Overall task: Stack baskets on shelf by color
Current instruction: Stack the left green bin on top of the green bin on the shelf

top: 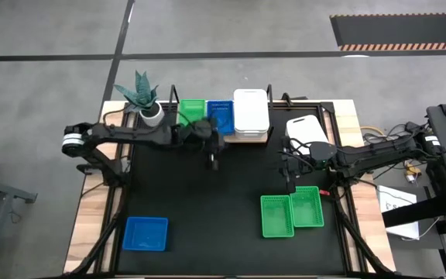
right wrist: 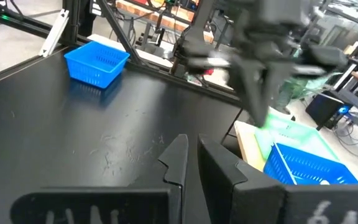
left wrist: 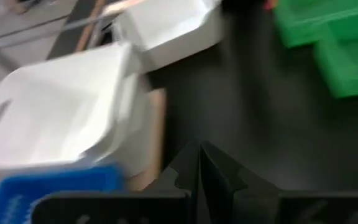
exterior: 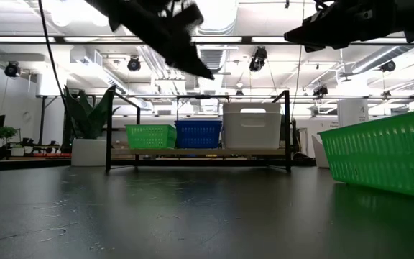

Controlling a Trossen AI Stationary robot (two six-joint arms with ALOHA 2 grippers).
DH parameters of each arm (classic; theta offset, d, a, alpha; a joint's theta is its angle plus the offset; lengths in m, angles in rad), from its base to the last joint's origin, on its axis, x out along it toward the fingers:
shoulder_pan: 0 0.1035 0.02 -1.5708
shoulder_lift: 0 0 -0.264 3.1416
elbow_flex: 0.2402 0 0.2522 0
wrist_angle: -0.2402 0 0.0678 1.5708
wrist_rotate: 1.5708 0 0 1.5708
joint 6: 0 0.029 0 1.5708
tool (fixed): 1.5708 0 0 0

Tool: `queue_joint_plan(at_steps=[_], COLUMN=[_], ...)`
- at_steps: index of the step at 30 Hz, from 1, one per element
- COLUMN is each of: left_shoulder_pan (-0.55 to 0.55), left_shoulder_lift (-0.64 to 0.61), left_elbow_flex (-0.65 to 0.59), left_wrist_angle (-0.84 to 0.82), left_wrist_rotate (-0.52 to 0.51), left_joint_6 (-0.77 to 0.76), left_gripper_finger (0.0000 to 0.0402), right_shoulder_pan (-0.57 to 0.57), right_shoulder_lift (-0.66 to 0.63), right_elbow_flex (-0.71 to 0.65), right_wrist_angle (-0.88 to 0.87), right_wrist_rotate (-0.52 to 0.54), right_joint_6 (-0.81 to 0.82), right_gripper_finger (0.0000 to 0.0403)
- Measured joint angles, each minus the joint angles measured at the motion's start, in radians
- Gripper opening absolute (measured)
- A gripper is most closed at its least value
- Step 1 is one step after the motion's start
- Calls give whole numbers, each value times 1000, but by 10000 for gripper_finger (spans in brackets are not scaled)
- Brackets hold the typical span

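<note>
Baskets lie about the black table [top: 207,209]: one blue [top: 145,233] and two green [top: 292,212] near the front. Both grippers hover empty, the left [top: 214,161] shut, the right [top: 289,184] narrow. Farther back, the shelf [top: 248,139] holds green [top: 192,109], blue [top: 221,115] and white [top: 250,110] baskets. No writing is readable.

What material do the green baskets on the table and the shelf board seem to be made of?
The two green rectangular baskets look like moulded plastic, slightly glossy: uniform bright colour and a grid of perforations in the walls. The shelf's board appears to be light, matt wood, judging by its pale tan colour; its thin black posts are probably metal.
</note>
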Motion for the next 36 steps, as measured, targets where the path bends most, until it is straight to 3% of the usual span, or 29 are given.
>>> queue_joint_plan(at_steps=[10,18,23,27,36], left_shoulder_pan=[-300,-454,-483,-483,-482], left_shoulder_lift=[-11,-10,-10,-10,-11], left_elbow_flex=[-6,-8,-8,-8,-8], left_wrist_angle=[-2,-2,-2,-2,-10], left_wrist_rotate=[3,-36,-83,-83,-128], left_joint_6=[-178,-187,-185,-178,-97], left_gripper_finger=[0,0,0,0,0], right_shoulder_pan=[0,0,33,101,297], right_shoulder_lift=[0,0,0,0,11], right_elbow_flex=[0,0,0,25,198], right_wrist_angle=[-12,-12,-13,-66,-487], right_wrist_rotate=[0,-3,-90,-97,127], right_joint_6=[45,119,245,352,562], right_gripper_finger=[28,28,28,28,28])
